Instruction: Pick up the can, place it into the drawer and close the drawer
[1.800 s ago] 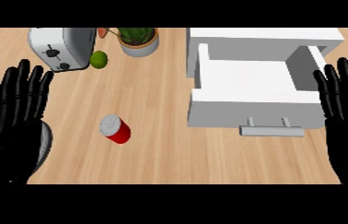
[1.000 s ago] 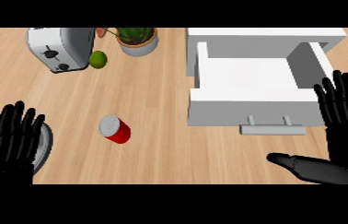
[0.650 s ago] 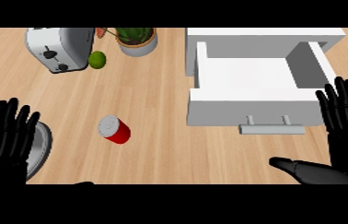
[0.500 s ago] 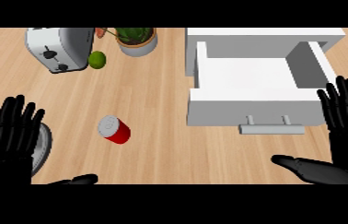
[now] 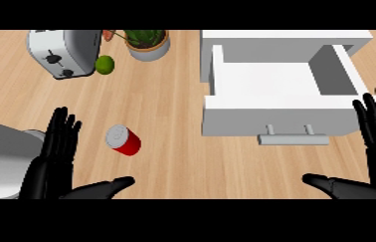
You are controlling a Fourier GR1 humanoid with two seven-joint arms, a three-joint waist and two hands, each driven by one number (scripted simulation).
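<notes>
Wooden bench: red can lies sideways beside your open left hand; it may roll when nudged.

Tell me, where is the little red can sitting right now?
In the head view the small red metal can lies on the wooden counter, left of centre, just right of the left hand and well left of the open white drawer.

The worktop is pale wood with a fine straight grain and a matt look. On it, the can has a glossy red side and a dull grey metal top. The toaster looks like brushed silver metal. The drawer is smooth matt white with a grey handle. Both hands are matt black.
</notes>
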